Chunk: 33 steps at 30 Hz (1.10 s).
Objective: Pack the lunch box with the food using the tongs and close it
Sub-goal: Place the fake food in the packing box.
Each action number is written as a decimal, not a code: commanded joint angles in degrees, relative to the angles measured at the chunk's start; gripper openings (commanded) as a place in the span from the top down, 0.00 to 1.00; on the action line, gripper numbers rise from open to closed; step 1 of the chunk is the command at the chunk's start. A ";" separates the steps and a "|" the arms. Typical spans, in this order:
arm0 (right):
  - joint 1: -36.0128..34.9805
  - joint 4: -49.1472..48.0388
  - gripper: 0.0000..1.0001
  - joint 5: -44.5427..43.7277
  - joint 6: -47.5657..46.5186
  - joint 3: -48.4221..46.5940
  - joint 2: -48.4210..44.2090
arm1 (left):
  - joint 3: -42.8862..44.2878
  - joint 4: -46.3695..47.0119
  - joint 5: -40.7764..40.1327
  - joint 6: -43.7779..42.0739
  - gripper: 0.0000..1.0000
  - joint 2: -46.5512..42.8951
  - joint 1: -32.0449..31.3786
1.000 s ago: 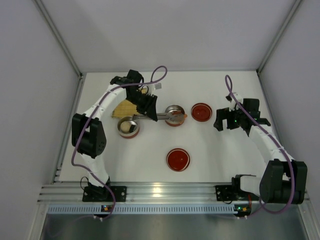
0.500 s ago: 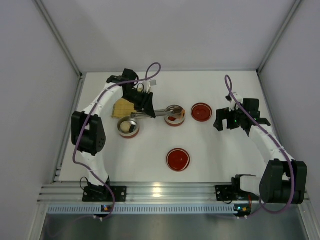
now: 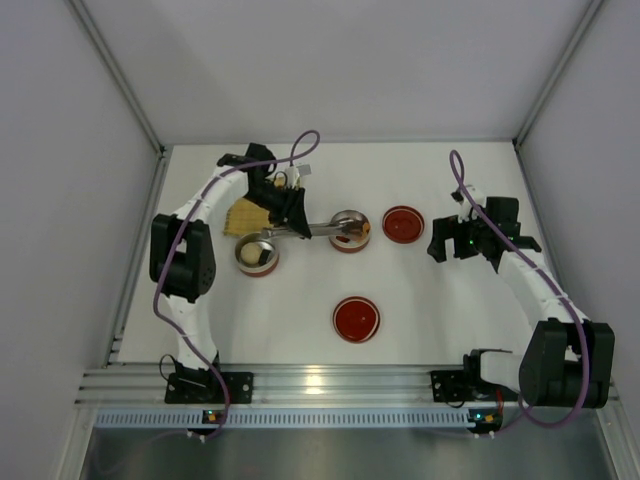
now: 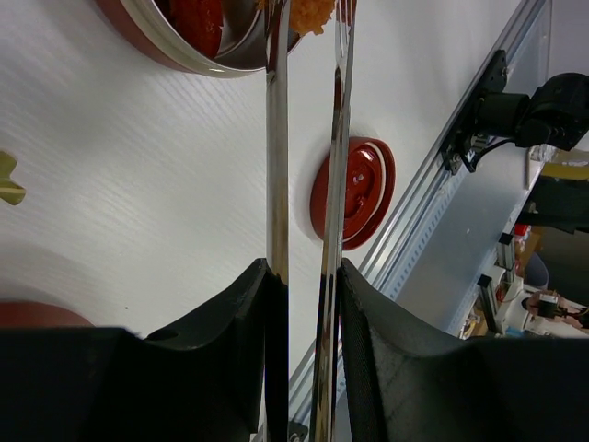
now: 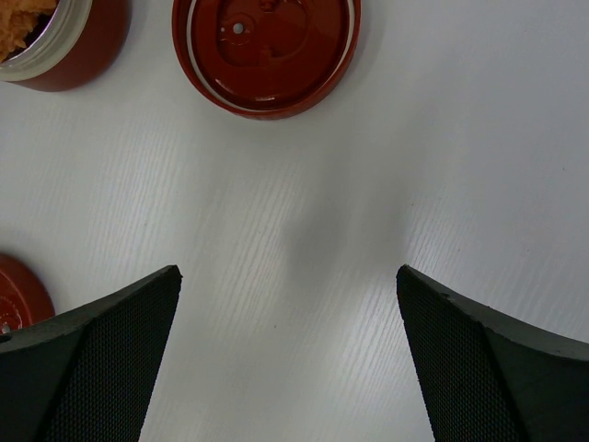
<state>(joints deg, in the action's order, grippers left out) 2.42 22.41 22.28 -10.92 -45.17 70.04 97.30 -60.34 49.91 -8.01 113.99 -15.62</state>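
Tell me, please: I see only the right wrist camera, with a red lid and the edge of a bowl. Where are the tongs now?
Observer: The left gripper is closed on the tongs, gripping both thin arms.
Operator: Where do the tips point?
Observer: Into the middle bowl. An orange piece sits between the tips.
Operator: Is there any other bowl?
Observer: Yes. A second bowl stands near the left arm, in front of the yellow mat, with a whitish ball inside.
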 commanded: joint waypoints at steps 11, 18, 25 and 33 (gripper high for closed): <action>-0.31 0.88 0.01 0.30 -0.77 -2.47 -0.34 | 0.53 2.15 2.21 0.36 1.00 2.11 2.08; -0.31 0.88 0.01 0.22 -0.86 -2.47 -0.34 | 0.44 3.82 -5.41 0.63 1.00 1.15 1.99; -0.31 0.88 0.01 0.39 -0.68 -2.56 -0.17 | 0.79 5.58 -12.46 0.28 1.00 -2.28 1.47; -0.31 0.88 0.01 0.39 -0.51 -2.56 -0.26 | 0.53 5.49 -15.54 -1.48 0.72 -3.60 -0.47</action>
<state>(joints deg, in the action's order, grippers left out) 2.42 22.41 22.28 -10.92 -45.17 70.04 97.27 -56.51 37.39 -8.10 113.38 -15.55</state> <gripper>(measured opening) 0.993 0.362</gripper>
